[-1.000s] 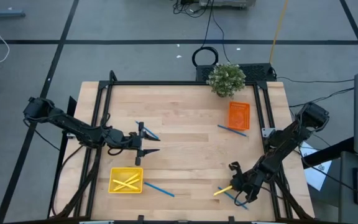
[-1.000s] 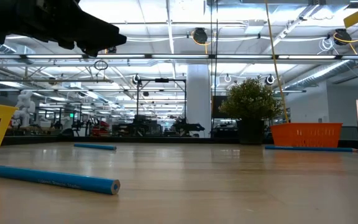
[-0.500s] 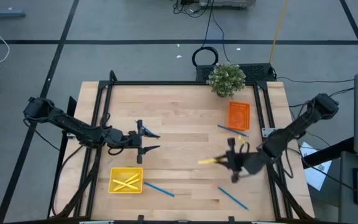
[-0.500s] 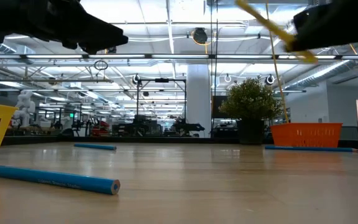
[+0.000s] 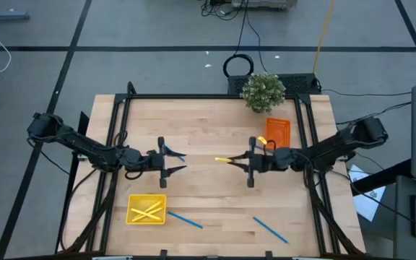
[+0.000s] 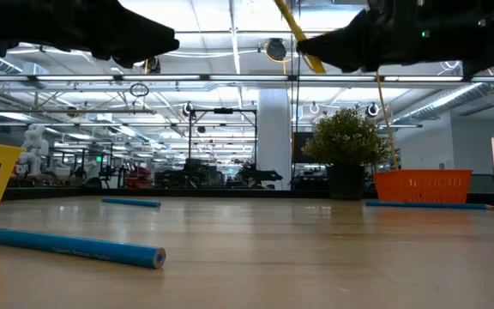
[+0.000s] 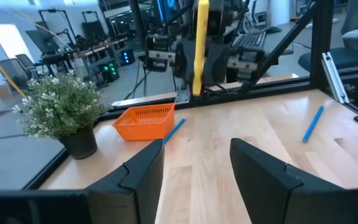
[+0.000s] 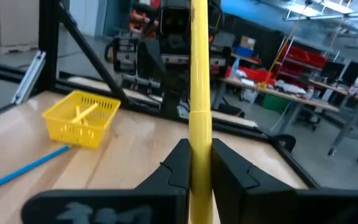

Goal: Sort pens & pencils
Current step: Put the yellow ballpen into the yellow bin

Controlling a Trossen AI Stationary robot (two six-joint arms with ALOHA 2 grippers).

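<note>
Handing over a yellow pencil (image 5: 231, 160) at table centre looks like the step in hand. R gripper (image 5: 250, 162) has its fingers clamped on the pencil, holding it in the air above the wood, tip toward the L arm. L gripper (image 5: 166, 159) hangs opposite, fingers apart, nothing between them; a clear gap separates it from the pencil tip.

Procedure (judged, not observed):
1. Keep the R grip firm; the pencil sticks out well past the fingers, so any wobble swings the free end.
2. Bring the L gripper in along the pencil's axis so the free end passes between the open fingers, not against one pad.
3. Close L on the shaft before R lets go. Releasing early drops it onto the table (image 5: 215, 130).
4. After transfer, carry to the yellow tray (image 5: 131, 205) near the L front corner, which already holds yellow sticks (image 5: 147, 211).

Other items: blue pencil (image 5: 185, 219) just beside the yellow tray; another blue one (image 5: 270, 230) near the front edge, R side; one more (image 5: 175, 154) partly under the L gripper. Orange tray (image 5: 279, 131) sits by the plant (image 5: 263, 92) at the far R. Contents of the orange tray: none visible.
</note>
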